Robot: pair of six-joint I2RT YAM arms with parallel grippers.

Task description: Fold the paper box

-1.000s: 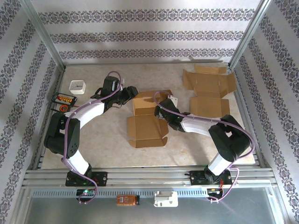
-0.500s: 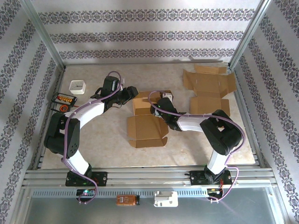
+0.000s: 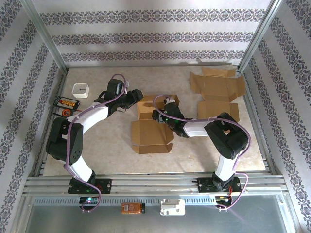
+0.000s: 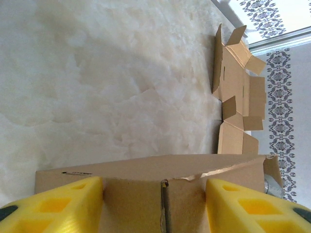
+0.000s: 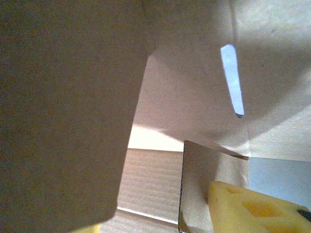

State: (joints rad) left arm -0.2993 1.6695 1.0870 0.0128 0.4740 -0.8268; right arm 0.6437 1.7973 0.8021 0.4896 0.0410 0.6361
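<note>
Two sets of jaws on one half-folded paper box [image 3: 151, 127], at the middle of the counter [image 3: 112, 145].
My left jaws stand apart around its raised wall [image 4: 155, 170], I judge to steady it; my right jaws sit inside beside a flap [image 5: 204, 165], also apart. Whether either grips, I cannot tell. Nothing else lies in the box.

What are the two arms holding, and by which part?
Cannot be told: the left gripper flanks an upright wall of the paper box, the right gripper is among its flaps.
</note>
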